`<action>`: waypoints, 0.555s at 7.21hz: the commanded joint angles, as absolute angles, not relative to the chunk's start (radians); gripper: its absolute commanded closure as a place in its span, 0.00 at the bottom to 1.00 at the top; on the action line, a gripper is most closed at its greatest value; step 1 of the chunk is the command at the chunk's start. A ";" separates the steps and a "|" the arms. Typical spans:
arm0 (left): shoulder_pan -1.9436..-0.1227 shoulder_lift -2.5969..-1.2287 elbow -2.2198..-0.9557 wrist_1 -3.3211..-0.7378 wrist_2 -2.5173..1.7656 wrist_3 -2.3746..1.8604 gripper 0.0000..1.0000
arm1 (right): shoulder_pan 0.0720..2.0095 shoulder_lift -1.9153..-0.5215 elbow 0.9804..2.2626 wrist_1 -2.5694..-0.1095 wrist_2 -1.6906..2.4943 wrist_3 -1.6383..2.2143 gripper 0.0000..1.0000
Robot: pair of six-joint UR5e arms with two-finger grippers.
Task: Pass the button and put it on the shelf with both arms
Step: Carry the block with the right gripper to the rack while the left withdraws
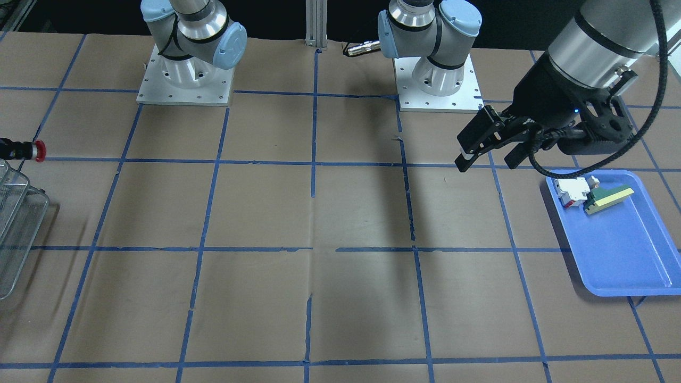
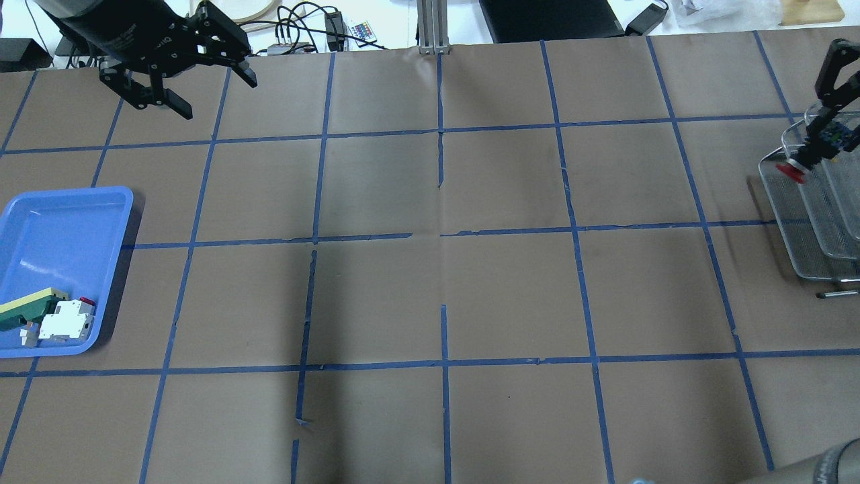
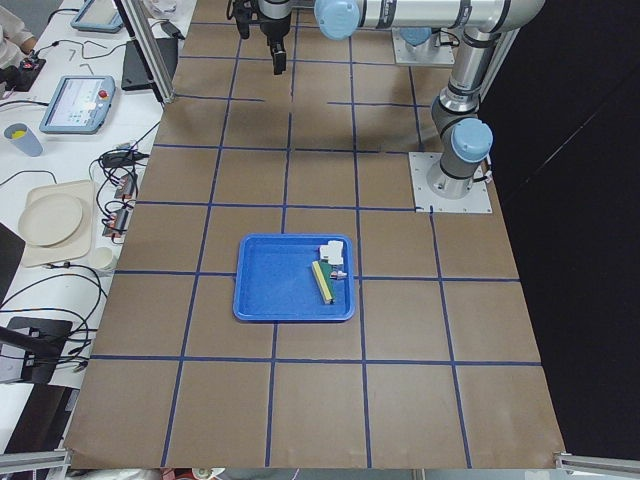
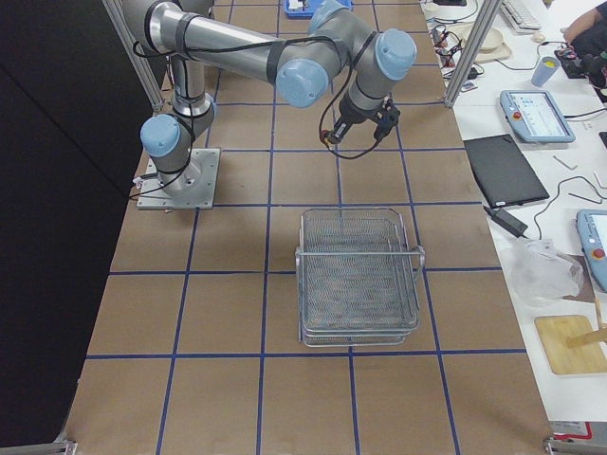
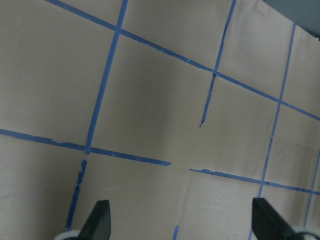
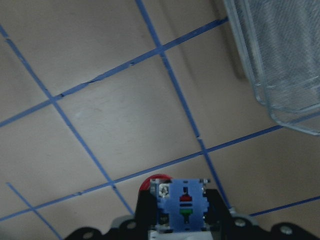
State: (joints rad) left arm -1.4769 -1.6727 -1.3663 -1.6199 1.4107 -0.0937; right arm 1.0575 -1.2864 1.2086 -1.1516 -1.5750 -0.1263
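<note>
Pinching button (image 2: 791, 171) in right gripper (image 6: 180, 207) short of shelf (image 4: 360, 275) by right edge of bench (image 2: 672, 289), left gripper (image 1: 487, 162) spread; released early, likely misses.

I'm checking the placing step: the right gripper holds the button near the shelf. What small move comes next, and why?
Probably carry the button across until it hangs over the shelf, before any lowering. The right gripper is shut on it, yet its wrist view shows bare table below and the shelf off to one side. The left gripper is open, empty.
</note>
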 commanded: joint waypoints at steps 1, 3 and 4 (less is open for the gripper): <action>-1.540 -1.671 -1.341 -1.713 1.545 -0.002 0.00 | 1.022 -1.241 1.170 -1.205 -1.695 -0.323 0.93; -1.529 -1.658 -1.387 -1.714 1.542 0.030 0.00 | 0.999 -1.172 1.169 -1.316 -1.819 -0.519 0.93; -1.522 -1.651 -1.405 -1.718 1.543 0.111 0.00 | 0.994 -1.149 1.169 -1.347 -1.856 -0.550 0.93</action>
